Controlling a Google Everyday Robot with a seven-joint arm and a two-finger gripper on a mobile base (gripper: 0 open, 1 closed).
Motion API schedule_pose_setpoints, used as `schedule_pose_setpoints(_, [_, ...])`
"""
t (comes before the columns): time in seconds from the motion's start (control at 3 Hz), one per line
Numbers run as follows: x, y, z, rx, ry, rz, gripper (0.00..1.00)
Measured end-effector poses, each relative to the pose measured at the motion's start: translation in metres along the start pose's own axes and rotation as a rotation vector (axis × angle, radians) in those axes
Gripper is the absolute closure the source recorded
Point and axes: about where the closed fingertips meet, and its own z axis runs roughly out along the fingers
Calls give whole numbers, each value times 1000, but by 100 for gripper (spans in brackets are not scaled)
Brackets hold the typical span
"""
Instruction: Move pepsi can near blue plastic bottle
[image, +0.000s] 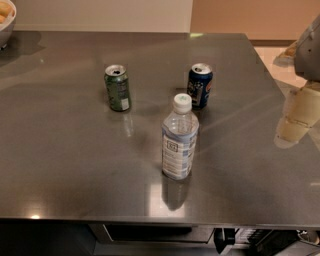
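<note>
The pepsi can, dark blue with a silver top, stands upright on the steel table, just behind and slightly right of the blue plastic bottle. The bottle is clear with a white cap and a pale label, and stands upright near the middle. My gripper hangs at the right edge of the view, above the table's right side, well to the right of both things and touching neither.
A green can stands upright to the left of the pepsi can. A white bowl sits at the far left corner. The table's front edge runs along the bottom, its right edge near my arm.
</note>
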Motion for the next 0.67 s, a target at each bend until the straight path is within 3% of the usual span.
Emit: schedule_pose_setpoints(0.67, [-17,-66,20,28,-57,53,0])
